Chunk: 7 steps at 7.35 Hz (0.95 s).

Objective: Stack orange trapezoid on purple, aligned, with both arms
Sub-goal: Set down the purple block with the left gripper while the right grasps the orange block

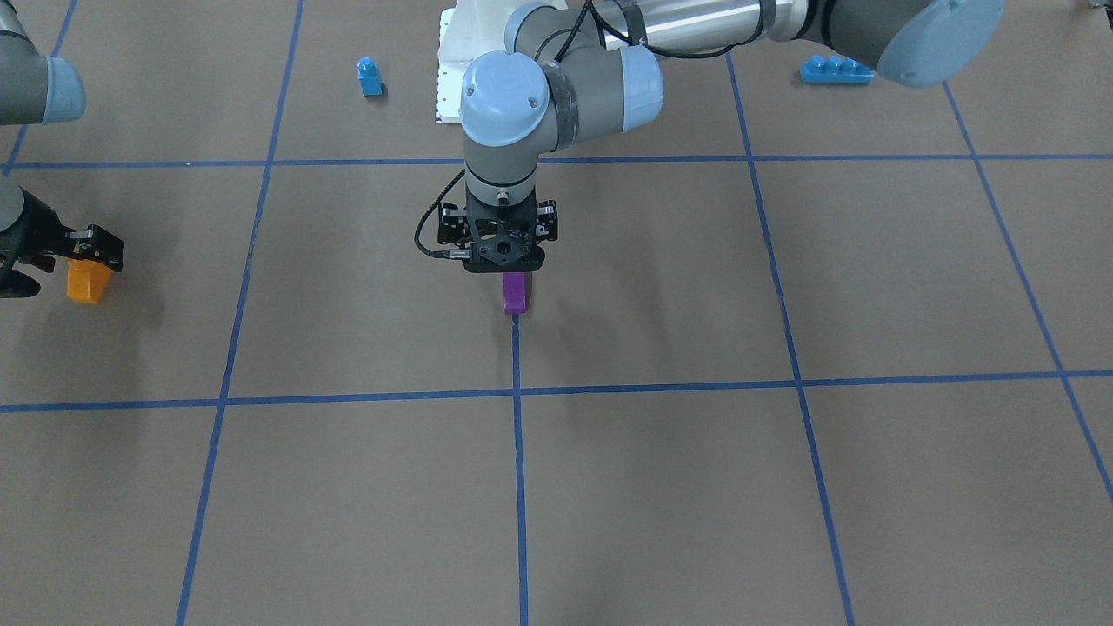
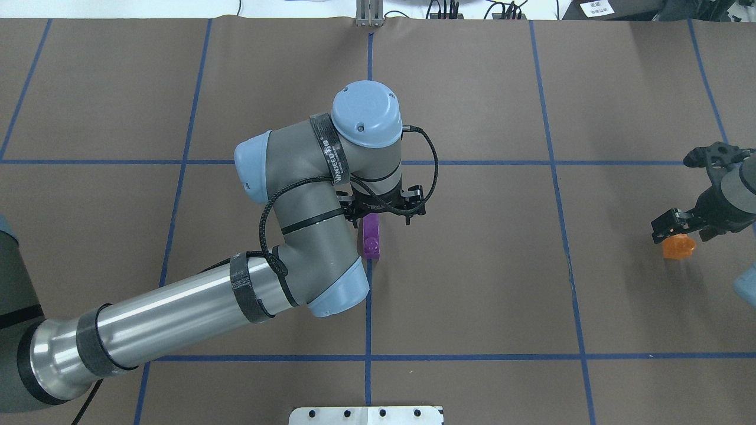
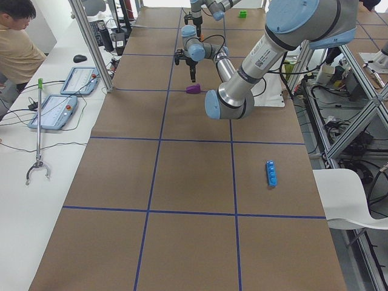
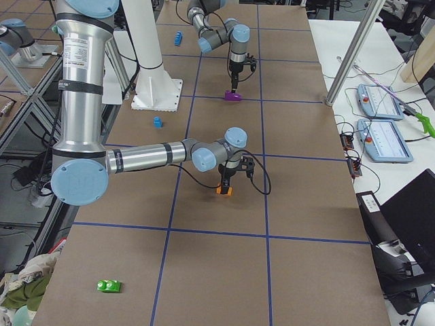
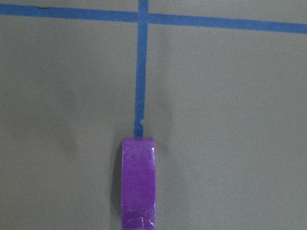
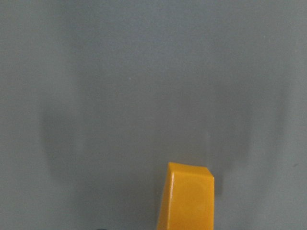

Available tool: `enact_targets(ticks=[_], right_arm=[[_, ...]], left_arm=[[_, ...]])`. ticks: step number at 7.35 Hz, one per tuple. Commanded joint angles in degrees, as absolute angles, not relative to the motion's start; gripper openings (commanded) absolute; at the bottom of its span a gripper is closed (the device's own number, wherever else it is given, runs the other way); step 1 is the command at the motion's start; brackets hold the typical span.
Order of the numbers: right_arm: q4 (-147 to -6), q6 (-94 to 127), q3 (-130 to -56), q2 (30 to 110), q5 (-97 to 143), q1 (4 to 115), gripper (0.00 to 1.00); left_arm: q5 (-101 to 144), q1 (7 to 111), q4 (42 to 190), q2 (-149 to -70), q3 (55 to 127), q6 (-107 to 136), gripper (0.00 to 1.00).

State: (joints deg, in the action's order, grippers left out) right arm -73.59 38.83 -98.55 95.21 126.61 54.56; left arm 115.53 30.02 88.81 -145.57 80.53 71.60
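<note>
Division of labour seemingly explains the layout: the purple [image 1: 515, 292] lies mid-way across the worktop [image 1: 696, 487] under the left gripper [image 1: 511, 269], the orange trapezoid [image 1: 88, 281] well apart under the right gripper [image 1: 87, 258], though neither's fingers are closed.

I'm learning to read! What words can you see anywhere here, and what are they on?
"WNDEED", as best I can read it: on the black strap around the left arm.
White label at the far edge: too small to read.
Lettering on the right arm: too blurred.
</note>
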Motion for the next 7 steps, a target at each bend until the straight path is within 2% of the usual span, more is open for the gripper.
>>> enact_targets(ticks=[1, 2, 3, 4, 6, 7], right_arm=[[-68.4, 39.1, -94.0, 95.0, 127.2, 54.1, 0.77], [-67.6, 39.5, -93.4, 95.0, 127.5, 54.1, 0.09], [-67.6, 39.5, -94.1, 95.0, 129.6, 54.3, 0.00], [-67.4, 39.6, -94.7, 95.3, 130.5, 54.6, 0.00], [-72.4, 40.3, -103.4, 94.7, 130.1, 54.9, 0.00], [-77.6, 44.6, -107.1, 90.1, 128.9, 54.8, 0.00]], left_arm=[[115.0, 30.0, 88.8, -145.6, 80.6, 71.7, 1.00], [115.0, 30.1, 88.8, -145.5, 80.6, 71.7, 1.00], [115.0, 30.1, 88.8, -145.5, 80.8, 71.7, 1.00], [115.0, 30.1, 88.8, -145.5, 80.8, 71.7, 1.00], [115.0, 30.9, 88.9, -145.4, 80.9, 71.3, 1.00], [115.0, 31.5, 88.9, -142.6, 83.1, 71.0, 1.00]])
